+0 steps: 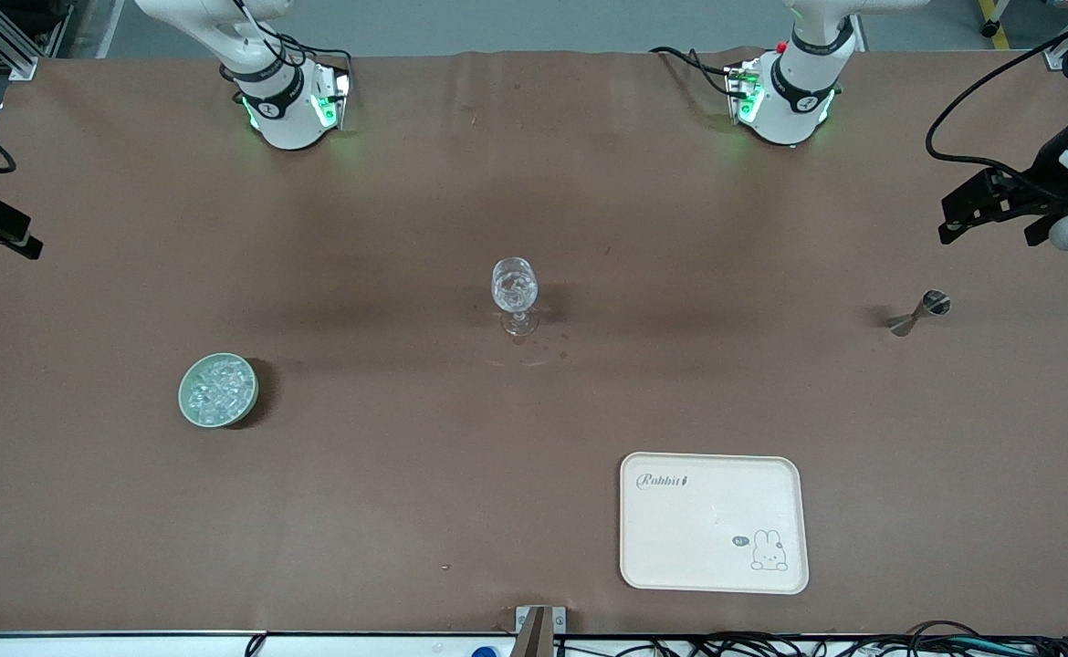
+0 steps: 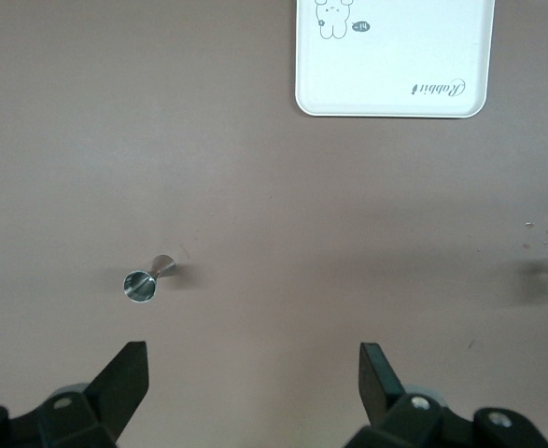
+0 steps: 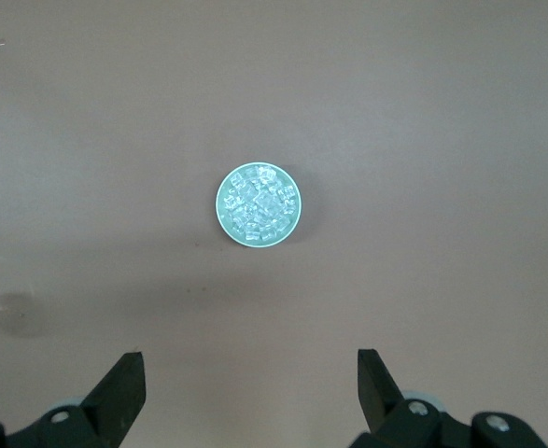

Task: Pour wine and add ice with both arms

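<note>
A clear stemmed glass (image 1: pixel 515 294) stands upright mid-table. The ice (image 1: pixel 220 391) fills a pale green bowl (image 1: pixel 183 392) toward the right arm's end; the right wrist view shows the ice (image 3: pixel 259 205) from above. A small metal jigger (image 1: pixel 922 311) stands toward the left arm's end and also shows as the jigger (image 2: pixel 146 281) in the left wrist view. No wine shows. My left gripper (image 1: pixel 954 224) hangs open over bare cloth beside the jigger, and my left gripper (image 2: pixel 253 373) holds nothing. My right gripper (image 1: pixel 27 242) hangs open over bare cloth beside the bowl, and my right gripper (image 3: pixel 250 378) is empty.
A cream tray (image 1: pixel 643 566) with a rabbit drawing lies near the front camera, toward the left arm's end. Brown cloth covers the table. Both arm bases stand along the edge farthest from the camera. Cables run along the near edge.
</note>
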Controlling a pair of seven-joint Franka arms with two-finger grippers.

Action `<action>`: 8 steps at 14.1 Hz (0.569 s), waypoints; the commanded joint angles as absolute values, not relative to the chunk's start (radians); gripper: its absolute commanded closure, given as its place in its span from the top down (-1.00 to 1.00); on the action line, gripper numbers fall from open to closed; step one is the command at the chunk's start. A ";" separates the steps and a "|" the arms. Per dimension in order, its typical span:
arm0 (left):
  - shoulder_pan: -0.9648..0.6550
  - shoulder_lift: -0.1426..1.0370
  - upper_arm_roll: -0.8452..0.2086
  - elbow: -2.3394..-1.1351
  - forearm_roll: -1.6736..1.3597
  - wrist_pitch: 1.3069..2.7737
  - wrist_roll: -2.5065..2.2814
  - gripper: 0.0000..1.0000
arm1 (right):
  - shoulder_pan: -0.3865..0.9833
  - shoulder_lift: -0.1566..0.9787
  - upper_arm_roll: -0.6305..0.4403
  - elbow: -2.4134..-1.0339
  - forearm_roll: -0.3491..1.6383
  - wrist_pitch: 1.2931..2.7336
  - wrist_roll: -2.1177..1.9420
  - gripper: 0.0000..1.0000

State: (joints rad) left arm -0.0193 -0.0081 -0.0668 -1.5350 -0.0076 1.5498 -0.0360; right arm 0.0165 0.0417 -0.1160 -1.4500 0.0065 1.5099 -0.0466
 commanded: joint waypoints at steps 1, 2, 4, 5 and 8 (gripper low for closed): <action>-0.023 -0.028 -0.067 -1.551 -0.012 1.545 -0.049 0.99 | 0.006 0.029 -0.115 -1.453 0.006 1.509 -0.061 1.00; -0.025 -0.026 -0.069 -1.548 -0.011 1.545 -0.049 0.99 | 0.006 0.029 -0.115 -1.453 0.006 1.509 -0.060 1.00; -0.023 -0.023 -0.063 -1.548 -0.009 1.543 -0.051 0.99 | 0.006 0.029 -0.115 -1.454 0.006 1.509 -0.061 1.00; -0.023 -0.023 -0.058 -1.549 -0.009 1.540 -0.060 0.99 | 0.006 0.031 -0.115 -1.453 0.008 1.509 -0.060 1.00; -0.020 -0.020 0.003 -1.551 -0.014 1.522 -0.128 0.97 | 0.006 0.029 -0.115 -1.454 0.009 1.509 -0.061 1.00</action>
State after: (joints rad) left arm -0.0191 -0.0081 -0.0350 -1.5423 -0.0075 1.5371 -0.0816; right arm 0.0138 0.0417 -0.1177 -1.4499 0.0065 1.5100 -0.0473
